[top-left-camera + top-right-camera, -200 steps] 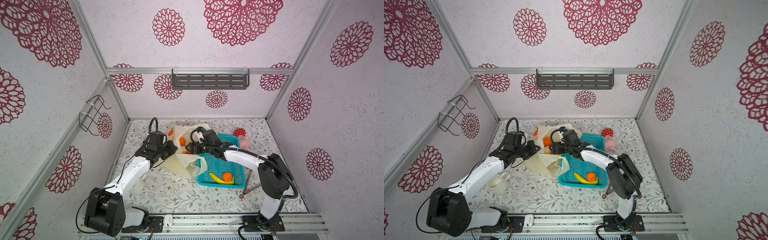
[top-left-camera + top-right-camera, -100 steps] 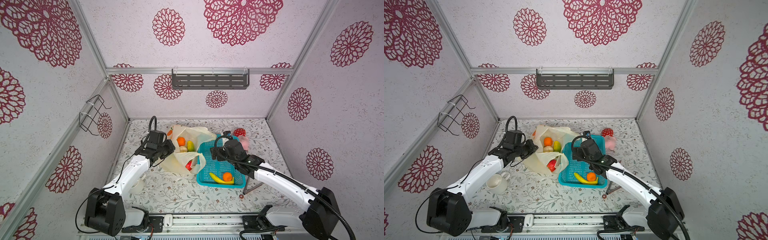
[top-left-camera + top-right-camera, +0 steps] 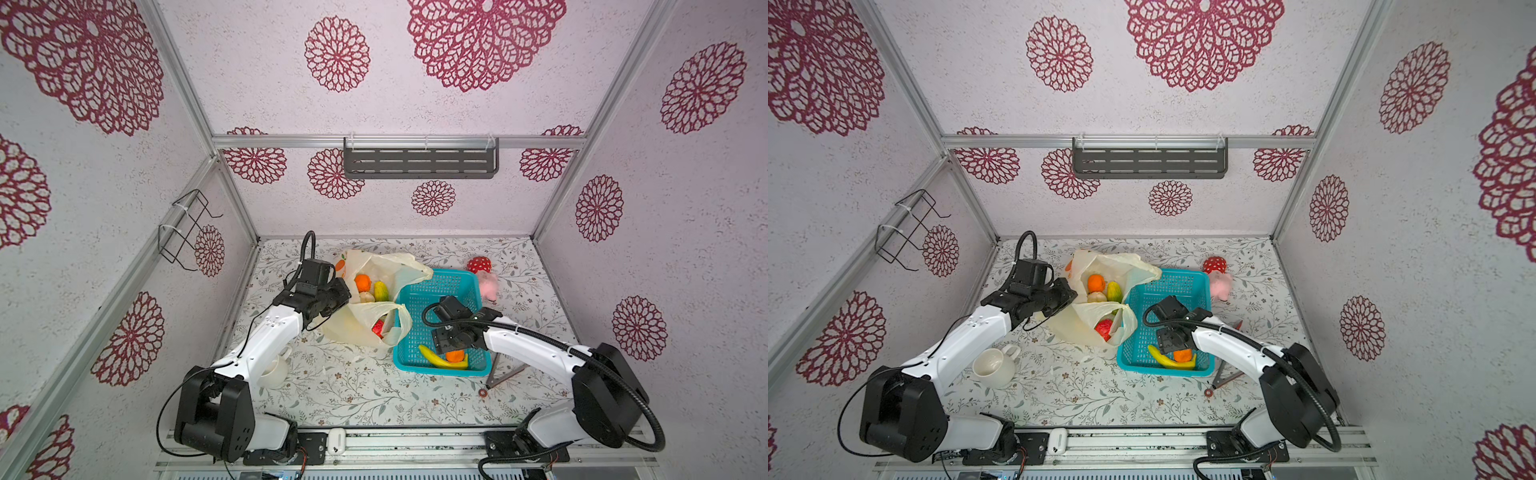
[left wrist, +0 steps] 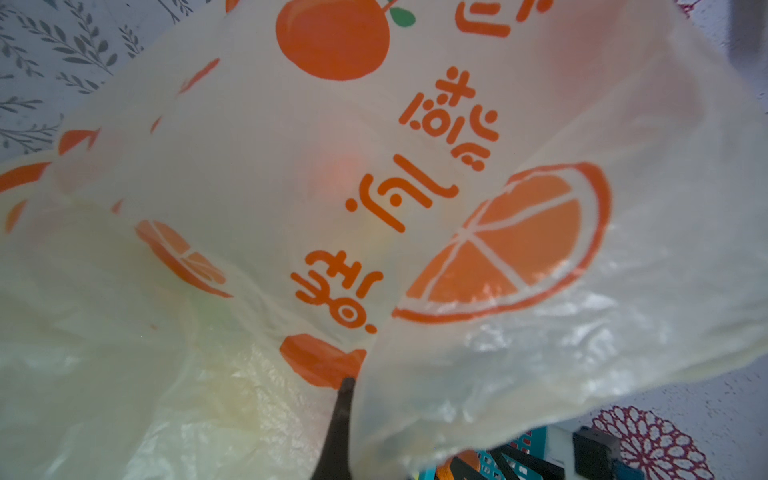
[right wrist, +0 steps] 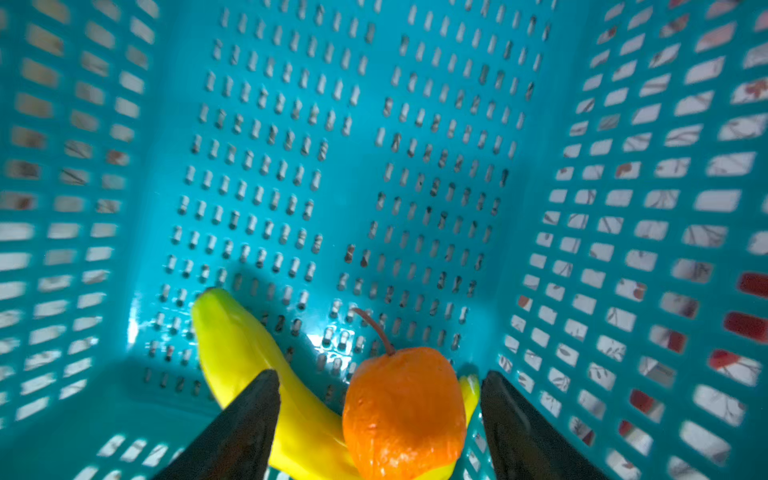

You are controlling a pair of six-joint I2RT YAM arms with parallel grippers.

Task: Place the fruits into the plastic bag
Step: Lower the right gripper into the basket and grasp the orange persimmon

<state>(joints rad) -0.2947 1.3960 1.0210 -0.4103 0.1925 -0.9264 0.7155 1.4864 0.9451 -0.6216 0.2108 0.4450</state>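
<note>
The left end effector [image 3: 340,297] was clamped on the rim of the plastic bag [image 3: 353,330], which lay open on the bench [image 3: 365,395] against the teal basket [image 3: 436,286], with an orange [image 3: 363,282], green oblong fruit [image 3: 381,291] and red apple [image 3: 377,328] inside. The right end effector [image 5: 380,374] hung in the basket, jaws apart, straddling a second orange [image 5: 403,411] beside the banana [image 5: 241,345].

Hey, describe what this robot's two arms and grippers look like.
The left arm and right arm have glossy white links, black joints and bulky black shoulder housings. A black cable loops over each wrist. The left gripper and right gripper are black with dark, tapered jaws.
</note>
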